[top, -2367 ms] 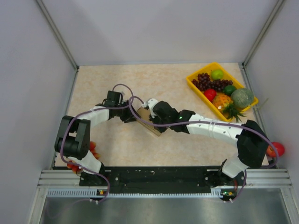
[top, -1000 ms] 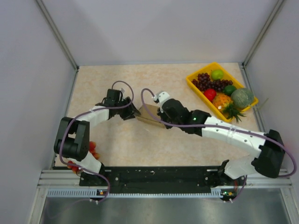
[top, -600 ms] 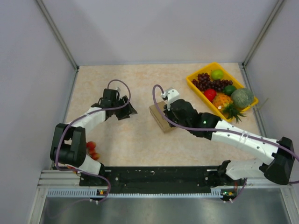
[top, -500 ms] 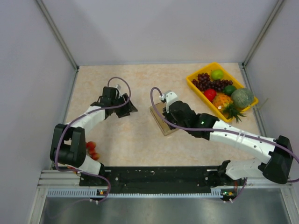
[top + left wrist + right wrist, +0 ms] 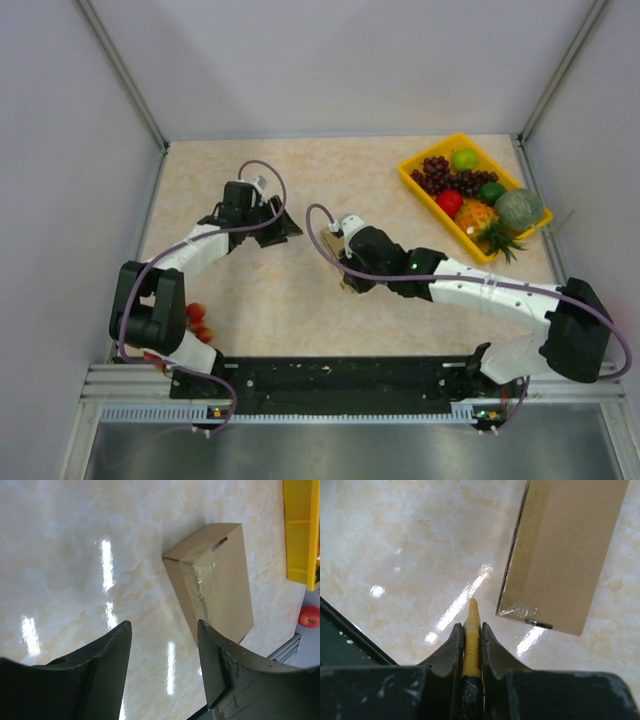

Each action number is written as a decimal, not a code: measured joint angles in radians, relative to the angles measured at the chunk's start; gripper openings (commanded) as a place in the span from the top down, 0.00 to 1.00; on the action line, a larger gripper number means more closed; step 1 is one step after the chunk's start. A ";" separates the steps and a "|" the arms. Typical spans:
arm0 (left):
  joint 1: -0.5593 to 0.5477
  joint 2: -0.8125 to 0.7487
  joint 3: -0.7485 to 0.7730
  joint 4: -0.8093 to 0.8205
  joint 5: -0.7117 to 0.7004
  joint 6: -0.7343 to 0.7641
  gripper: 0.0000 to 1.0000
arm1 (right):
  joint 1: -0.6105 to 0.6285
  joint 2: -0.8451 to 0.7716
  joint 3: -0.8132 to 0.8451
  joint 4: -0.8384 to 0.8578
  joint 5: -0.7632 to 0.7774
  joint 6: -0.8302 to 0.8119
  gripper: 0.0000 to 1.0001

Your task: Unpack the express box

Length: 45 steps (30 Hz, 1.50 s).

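The express box [image 5: 215,580] is a flat brown carton with clear tape over its end, lying closed on the marble table. In the top view the express box [image 5: 333,243] shows only as a sliver beside my right wrist. My left gripper [image 5: 288,228] is open and empty. It hovers left of the box, and its dark fingertips [image 5: 125,630] frame bare table. My right gripper [image 5: 471,630] is shut on a yellow cutter [image 5: 471,617] with a black taped handle. The cutter's tip points at the table just left of the box's taped corner [image 5: 520,612], not touching it.
A yellow tray [image 5: 405,172] with grapes, a lime, a pineapple and other fruit sits at the back right. A red apple [image 5: 592,318] lies by the right arm's base, and small red fruit [image 5: 198,318] by the left base. Grey walls close in three sides.
My left gripper let go of the box, opened and drew back to the left. The right arm moved a little with the cutter and the box shifted and turned beneath it.
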 measured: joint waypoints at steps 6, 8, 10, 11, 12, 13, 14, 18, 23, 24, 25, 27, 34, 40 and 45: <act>-0.060 0.136 0.124 0.126 0.049 0.001 0.48 | 0.000 0.090 -0.029 0.055 -0.027 0.016 1.00; -0.090 0.207 0.185 0.196 0.074 0.000 0.48 | 0.000 0.089 -0.060 0.085 -0.024 0.025 1.00; -0.126 0.294 0.254 0.277 0.103 -0.009 0.48 | 0.000 0.089 -0.094 0.118 -0.017 0.028 1.00; -0.142 0.338 0.284 0.319 0.117 -0.018 0.48 | 0.000 0.089 -0.105 0.127 -0.011 0.027 1.00; -0.156 0.381 0.313 0.351 0.135 -0.032 0.48 | 0.000 0.089 -0.115 0.140 -0.003 0.026 1.00; -0.170 0.425 0.343 0.380 0.155 -0.046 0.48 | 0.000 0.089 -0.124 0.153 0.007 0.024 1.00; -0.180 0.461 0.366 0.406 0.168 -0.058 0.48 | 0.000 0.089 -0.130 0.168 0.016 0.023 1.00; -0.226 0.617 0.482 0.455 0.218 -0.088 0.48 | 0.000 0.089 -0.142 0.204 0.041 0.020 1.00; -0.264 0.692 0.571 0.378 0.188 -0.051 0.49 | -0.005 0.089 -0.143 0.212 0.082 0.023 1.00; -0.268 0.690 0.576 0.350 0.169 -0.025 0.50 | -0.009 0.089 -0.145 0.212 0.089 0.025 1.00; -0.270 0.687 0.577 0.323 0.145 0.002 0.51 | -0.014 0.086 -0.150 0.212 0.093 0.028 1.00; -0.270 0.679 0.573 0.259 0.093 0.054 0.52 | -0.032 0.074 -0.167 0.211 0.101 0.036 1.00; -0.234 0.538 0.406 0.144 0.005 0.143 0.53 | -0.100 -0.014 -0.225 0.190 0.125 0.068 1.00; -0.218 0.405 0.243 0.105 -0.003 0.156 0.53 | -0.150 -0.045 -0.240 0.185 0.138 0.079 1.00; -0.219 0.316 0.102 0.130 0.041 0.151 0.55 | -0.188 -0.028 -0.238 0.201 0.138 0.077 1.00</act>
